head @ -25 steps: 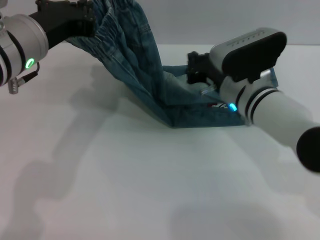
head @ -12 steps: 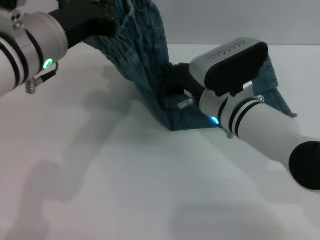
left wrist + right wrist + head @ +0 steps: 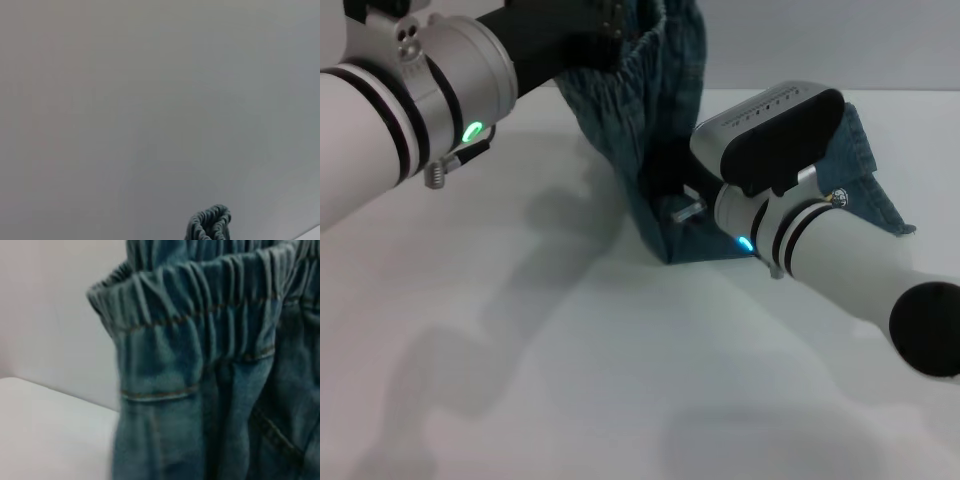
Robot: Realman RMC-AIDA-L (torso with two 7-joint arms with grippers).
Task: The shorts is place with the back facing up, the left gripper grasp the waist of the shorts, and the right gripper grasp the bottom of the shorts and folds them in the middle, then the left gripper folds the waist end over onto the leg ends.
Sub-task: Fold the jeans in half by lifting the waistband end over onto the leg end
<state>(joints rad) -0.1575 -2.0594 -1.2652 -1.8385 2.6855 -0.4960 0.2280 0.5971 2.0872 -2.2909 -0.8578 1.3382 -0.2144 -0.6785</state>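
Observation:
The blue denim shorts [image 3: 655,120] hang from their elastic waist, which my left gripper [image 3: 608,22] holds shut and lifted high at the top of the head view. The cloth slopes down to a fold line on the table, and the leg ends [image 3: 868,178] lie flat at the right. My right gripper [image 3: 665,185] sits low against the hanging cloth near the fold, mostly hidden behind its own wrist. The left wrist view shows only a bunched bit of waistband [image 3: 210,225]. The right wrist view is filled by the gathered waistband [image 3: 200,300] close up.
The white table [image 3: 550,350] stretches to the front and left of the shorts. A plain pale wall [image 3: 150,100] stands behind. My right forearm [image 3: 860,280] crosses the table's right front.
My left gripper has carried the waist to the right, toward the leg ends. My right arm has shifted left, closer to the fold, so more of the leg ends shows.

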